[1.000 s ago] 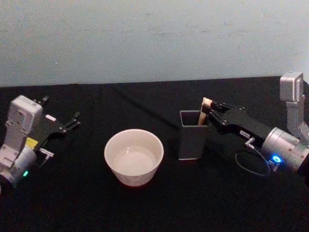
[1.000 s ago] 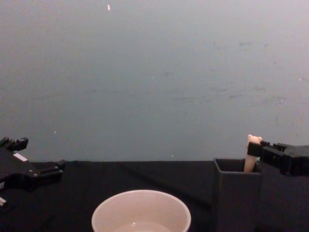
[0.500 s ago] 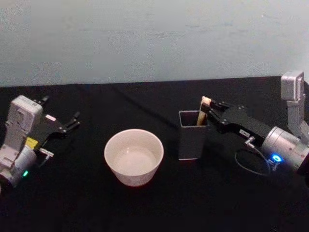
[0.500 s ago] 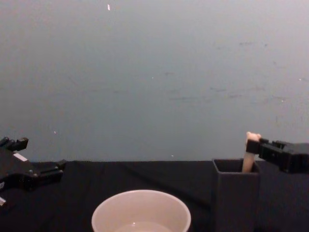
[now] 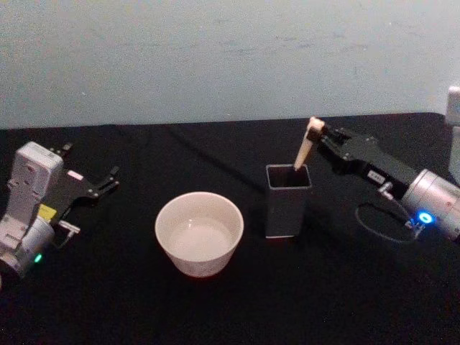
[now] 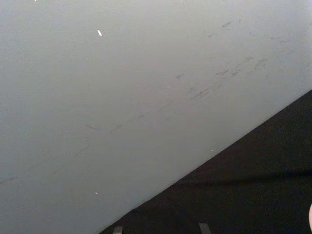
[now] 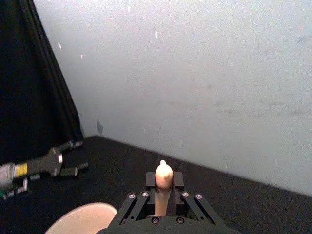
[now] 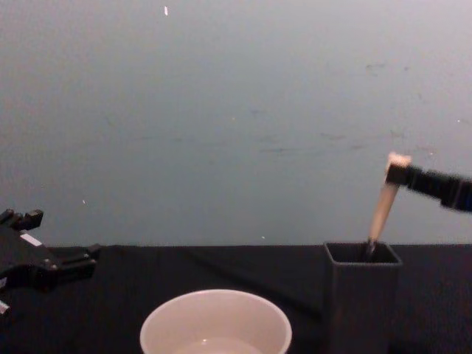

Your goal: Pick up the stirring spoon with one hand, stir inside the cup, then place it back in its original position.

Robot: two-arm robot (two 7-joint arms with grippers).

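Note:
The stirring spoon point(image 5: 305, 150) has a cream handle and hangs tilted, its lower end still inside the dark grey square holder point(image 5: 287, 200). My right gripper point(image 5: 318, 134) is shut on the handle's top, above and right of the holder. In the chest view the stirring spoon point(image 8: 383, 205) rises out of the holder point(image 8: 361, 295) with the right gripper point(image 8: 398, 172) clamped at its top. The right wrist view shows the spoon handle point(image 7: 164, 180) between the fingers. The cream-white cup point(image 5: 199, 232) stands left of the holder. My left gripper point(image 5: 108, 180) rests open at the far left.
A black cloth point(image 5: 215, 302) covers the table, with a pale wall behind. A cable point(image 5: 381, 230) hangs in a loop from the right arm above the cloth right of the holder. Open cloth lies between the cup and the left arm.
My right gripper has risen and drawn back to the right, lifting the stirring spoon part of the way out of the holder. The left arm has stayed still.

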